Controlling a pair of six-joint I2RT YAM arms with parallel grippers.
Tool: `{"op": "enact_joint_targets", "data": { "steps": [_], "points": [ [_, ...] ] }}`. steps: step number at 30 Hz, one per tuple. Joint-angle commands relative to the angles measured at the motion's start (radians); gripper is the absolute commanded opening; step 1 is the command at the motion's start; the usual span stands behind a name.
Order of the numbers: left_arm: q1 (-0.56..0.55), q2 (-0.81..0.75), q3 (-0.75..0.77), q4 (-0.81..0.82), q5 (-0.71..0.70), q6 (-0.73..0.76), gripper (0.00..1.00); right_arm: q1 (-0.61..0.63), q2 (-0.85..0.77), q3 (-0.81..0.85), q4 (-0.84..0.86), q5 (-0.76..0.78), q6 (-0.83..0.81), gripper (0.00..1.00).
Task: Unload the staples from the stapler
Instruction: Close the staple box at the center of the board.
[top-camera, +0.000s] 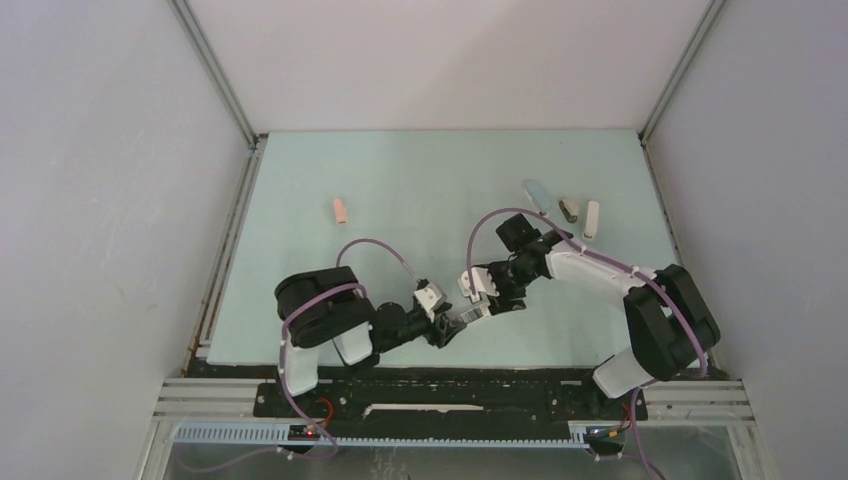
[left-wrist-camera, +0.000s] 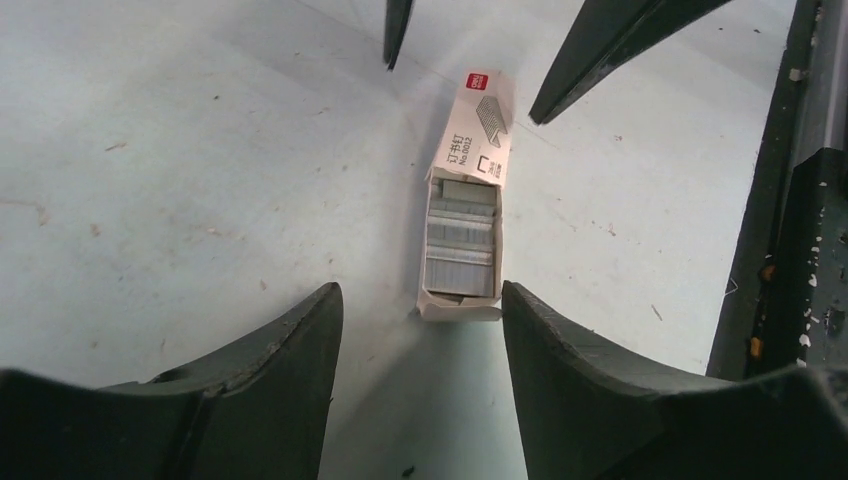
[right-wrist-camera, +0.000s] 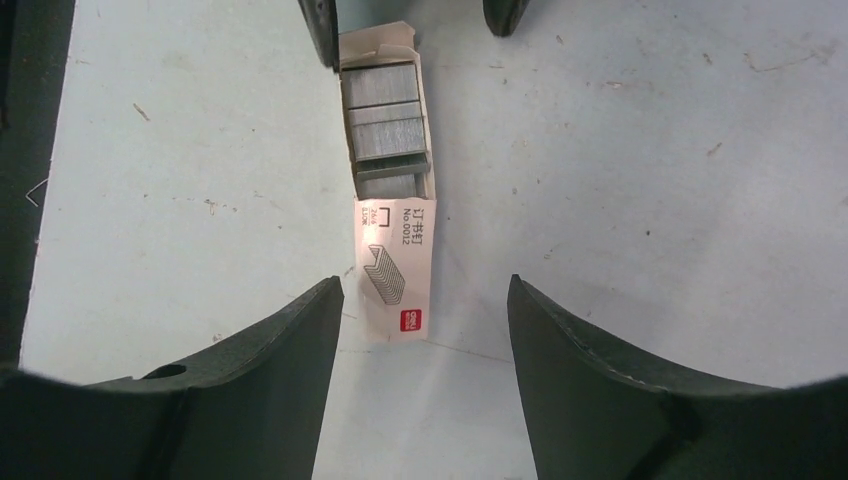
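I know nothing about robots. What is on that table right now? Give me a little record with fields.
Surface: pale green table
Centre item: staple box, lying flat, slid open
Contents: grey staples in rows
Left gripper: open, holding nothing, fingers either side of the box's open end
Right gripper: open, holding nothing, fingers either side of the box's printed end
Far left: pink stapler
Far right: white stapler beside two other small items
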Motion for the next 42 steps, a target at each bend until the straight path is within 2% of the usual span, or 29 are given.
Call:
{"op": "enact_joint_targets", "data": {
  "steps": [1,6,9,13,15,19,20,27,29,31,32,33,35,38,42],
  "points": [
    [-0.005,-0.094,-0.055,0.006,-0.079,-0.002,0.65,-0.014,-0.066,0.007,-0.04,-0.051,-0.019,0.71],
    [-0.004,-0.225,-0.135,0.006,-0.192,-0.003,0.66,-0.014,-0.12,0.007,-0.048,-0.06,0.007,0.71],
    [-0.004,-0.324,-0.201,0.005,-0.262,0.0,0.66,-0.002,-0.159,0.008,-0.022,-0.042,0.085,0.71],
    [-0.004,-0.445,-0.268,0.004,-0.336,-0.05,0.71,0.012,-0.2,0.009,0.002,-0.017,0.226,0.69],
    [-0.002,-0.486,-0.301,0.003,-0.356,-0.102,0.74,0.011,-0.209,0.017,-0.002,-0.024,0.297,0.64],
    [0.0,-0.537,-0.335,0.002,-0.398,-0.236,0.78,0.006,-0.207,0.045,-0.024,-0.027,0.426,0.43],
    [0.002,-0.549,-0.345,0.002,-0.401,-0.261,0.78,0.006,-0.208,0.044,-0.027,-0.026,0.451,0.41],
    [0.009,-0.657,-0.405,-0.046,-0.397,-0.436,0.78,-0.012,-0.207,0.045,0.009,0.039,0.601,0.34],
    [0.015,-0.709,-0.396,-0.144,-0.387,-0.502,0.78,-0.024,-0.201,0.045,0.024,0.06,0.645,0.31],
    [0.027,-0.784,-0.348,-0.337,-0.363,-0.571,0.78,-0.035,-0.196,0.045,0.032,0.067,0.677,0.26],
    [0.032,-0.844,-0.314,-0.493,-0.362,-0.613,0.78,-0.042,-0.193,0.045,0.038,0.073,0.698,0.22],
    [0.035,-0.887,-0.255,-0.744,-0.368,-0.645,0.78,-0.049,-0.187,0.045,0.046,0.083,0.72,0.2],
    [0.036,-0.949,-0.169,-1.014,-0.379,-0.654,0.78,-0.067,-0.188,0.045,0.06,0.087,0.753,0.14],
    [0.036,-1.039,-0.182,-1.092,-0.375,-0.681,0.77,-0.09,-0.19,0.045,0.075,0.087,0.791,0.04],
    [0.036,-1.111,-0.192,-1.131,-0.352,-0.704,0.77,-0.113,-0.173,0.045,0.08,0.099,0.819,0.01]
  ]
}}
